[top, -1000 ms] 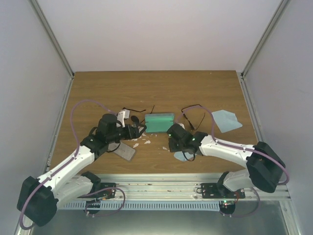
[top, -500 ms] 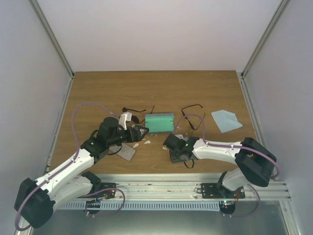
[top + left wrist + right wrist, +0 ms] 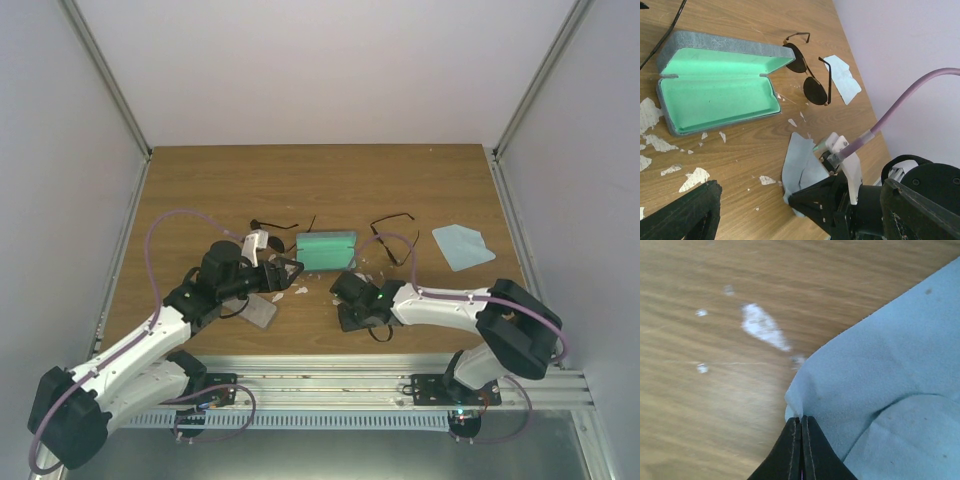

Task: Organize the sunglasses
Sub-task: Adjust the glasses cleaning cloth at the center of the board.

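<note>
One pair of sunglasses [image 3: 393, 236] [image 3: 807, 75], with dark round lenses, lies right of the open green-lined case [image 3: 326, 250] [image 3: 715, 85]. A second thin-framed pair of sunglasses [image 3: 272, 223] lies left of the case. My right gripper [image 3: 345, 310] [image 3: 801, 421] is low on the table in front of the case, shut on the corner of a light blue cloth [image 3: 880, 380] [image 3: 800, 167]. My left gripper [image 3: 289, 277] [image 3: 800, 192] hangs open left of it, pointing at the case, with nothing between its fingers.
A closed grey case [image 3: 260, 311] lies under the left arm. Another light blue cloth [image 3: 463, 245] [image 3: 842, 77] sits at the right. White flakes [image 3: 695, 177] are scattered on the wooden table [image 3: 200, 190]. Walls enclose three sides.
The right gripper moved toward me and down onto the near cloth and closed on its corner. The left gripper shifted slightly toward me and stayed open.
</note>
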`<move>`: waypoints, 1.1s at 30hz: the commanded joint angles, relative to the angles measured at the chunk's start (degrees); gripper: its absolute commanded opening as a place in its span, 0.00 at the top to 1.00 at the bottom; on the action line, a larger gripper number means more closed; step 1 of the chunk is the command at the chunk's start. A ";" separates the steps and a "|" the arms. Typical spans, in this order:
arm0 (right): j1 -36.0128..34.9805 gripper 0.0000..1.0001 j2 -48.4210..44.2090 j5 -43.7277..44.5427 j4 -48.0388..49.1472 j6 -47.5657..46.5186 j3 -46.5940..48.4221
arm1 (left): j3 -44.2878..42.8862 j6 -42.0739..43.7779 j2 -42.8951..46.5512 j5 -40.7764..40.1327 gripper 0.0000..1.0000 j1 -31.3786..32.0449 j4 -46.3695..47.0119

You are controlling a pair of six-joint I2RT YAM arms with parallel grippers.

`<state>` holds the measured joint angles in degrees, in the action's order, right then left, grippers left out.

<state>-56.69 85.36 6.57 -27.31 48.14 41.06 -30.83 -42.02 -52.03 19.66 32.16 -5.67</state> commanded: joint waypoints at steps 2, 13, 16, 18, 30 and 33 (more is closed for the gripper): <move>-0.90 0.99 2.41 -10.67 7.93 -6.64 1.51 | 0.96 -0.33 -0.41 0.11 0.14 0.49 1.05; -1.76 0.60 -2.52 -2.77 4.14 -4.79 1.63 | 2.02 -1.54 -5.33 2.26 0.18 1.31 4.38; -1.72 0.57 -6.53 2.15 0.49 0.24 -0.31 | 1.94 -1.81 -7.73 2.95 0.25 2.35 5.49; -1.50 0.61 -8.13 5.83 -2.51 4.77 -1.36 | 1.71 -1.82 -9.85 3.39 0.33 3.03 7.61; 6.00 0.81 -12.51 5.84 -3.24 7.95 -9.12 | -6.31 1.87 -29.33 5.91 0.72 10.58 13.13; 7.58 0.83 -12.63 4.94 -2.34 6.63 -9.99 | -11.42 4.14 -35.92 3.73 0.78 12.83 12.70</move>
<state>-50.94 73.78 12.10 -31.83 55.29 32.25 -35.64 -41.85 -81.91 24.84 42.35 2.66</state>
